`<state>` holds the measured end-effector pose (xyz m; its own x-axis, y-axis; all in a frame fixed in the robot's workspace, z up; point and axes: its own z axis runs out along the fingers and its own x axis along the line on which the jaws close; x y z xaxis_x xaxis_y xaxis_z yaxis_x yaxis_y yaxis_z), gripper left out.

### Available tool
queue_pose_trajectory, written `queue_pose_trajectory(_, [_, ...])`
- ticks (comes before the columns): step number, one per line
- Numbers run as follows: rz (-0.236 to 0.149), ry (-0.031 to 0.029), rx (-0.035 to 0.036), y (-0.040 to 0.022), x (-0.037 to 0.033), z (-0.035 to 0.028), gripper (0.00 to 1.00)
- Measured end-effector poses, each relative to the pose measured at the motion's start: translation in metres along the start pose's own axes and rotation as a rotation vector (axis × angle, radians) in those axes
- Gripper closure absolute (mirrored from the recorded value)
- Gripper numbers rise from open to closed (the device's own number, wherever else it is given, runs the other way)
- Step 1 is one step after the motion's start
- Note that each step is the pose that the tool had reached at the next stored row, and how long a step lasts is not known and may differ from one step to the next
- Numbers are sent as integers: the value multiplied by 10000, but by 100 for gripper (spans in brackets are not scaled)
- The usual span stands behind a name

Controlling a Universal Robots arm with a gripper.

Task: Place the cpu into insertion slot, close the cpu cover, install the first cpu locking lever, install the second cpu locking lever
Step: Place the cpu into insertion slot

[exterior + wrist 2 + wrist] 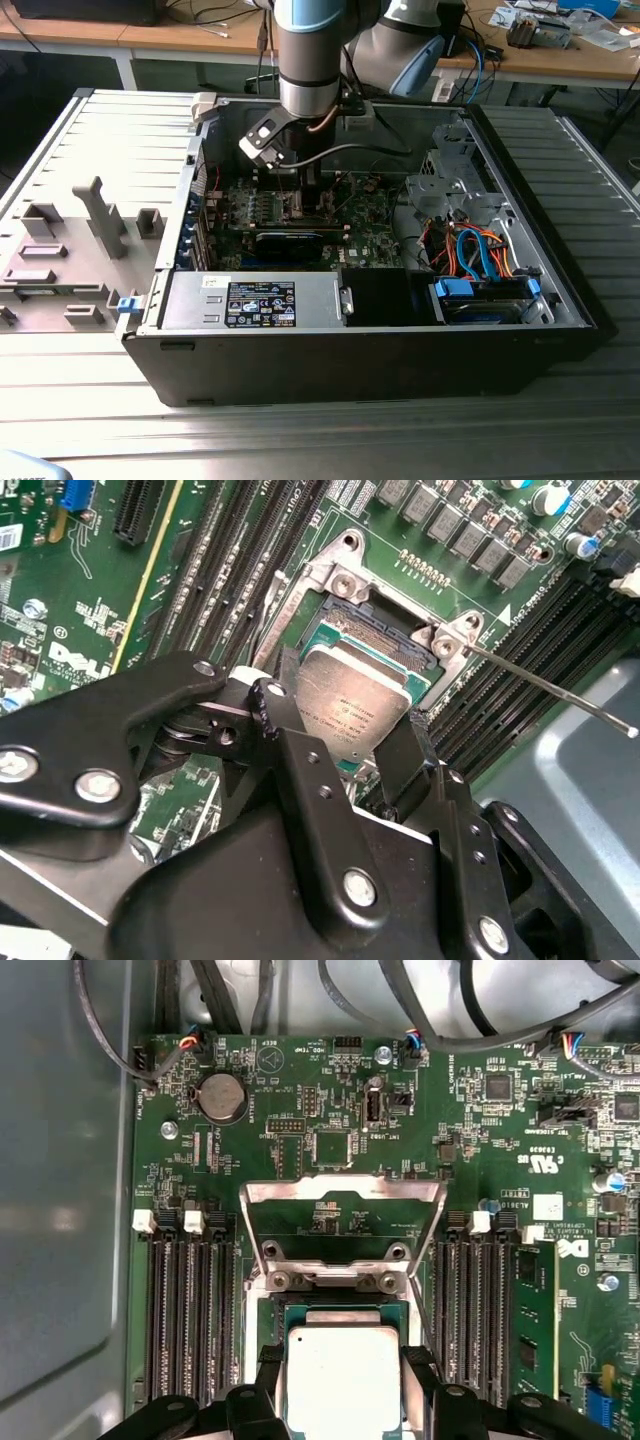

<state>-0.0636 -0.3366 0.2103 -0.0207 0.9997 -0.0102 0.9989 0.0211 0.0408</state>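
REMOTE ASSEMBLY: From my control station I see the arm (310,60) reach straight down into the open computer case (380,350), its wrist upright over the green board (300,1120). The gripper (352,708) is drawn in narrow on the cpu (350,692), with a finger (425,750) on each of two opposite edges. That hold leaves the silvery top facing up and the underside free to meet the contacts. The chip hangs directly over the insertion slot (372,630) and looks slightly tilted in the second wrist view; I cannot tell whether it touches the socket. The cpu cover (343,1192) stands swung up on its hinge, which leaves the socket open from above. A thin locking lever (550,685) juts out unlatched over the memory slots (190,1310).
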Motion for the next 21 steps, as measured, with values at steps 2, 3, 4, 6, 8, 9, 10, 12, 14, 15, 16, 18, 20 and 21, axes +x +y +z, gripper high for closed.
queue_pose_trajectory(2, [3, 1, 0, -3, 1, 14, 45])
queue_pose_trajectory(3, [3, 0, -1, -4, 2, 19, 45])
queue_pose_trajectory(4, [5, -1, 0, -6, 2, 25, 45])
queue_pose_trajectory(6, [9, -1, 0, -9, 4, 41, 45])
queue_pose_trajectory(8, [13, -1, 0, -11, 5, 55, 45])
queue_pose_trajectory(9, [14, -1, 0, -13, 6, 61, 45])
queue_pose_trajectory(10, [17, 0, 0, -15, 7, 71, 45])
queue_pose_trajectory(12, [20, -1, 0, -17, 8, 82, 45])
queue_pose_trajectory(14, [26, -1, 0, -19, 9, 93, 45])
queue_pose_trajectory(15, [27, -2, 1, -19, 9, 96, 45])
queue_pose_trajectory(16, [31, -2, 1, -19, 10, 102, 45])
queue_pose_trajectory(18, [35, -3, 1, -20, 11, 107, 45])
queue_pose_trajectory(20, [39, -1, -1, -20, 14, 110, 45])
queue_pose_trajectory(21, [39, -1, -1, -20, 18, 111, 45])
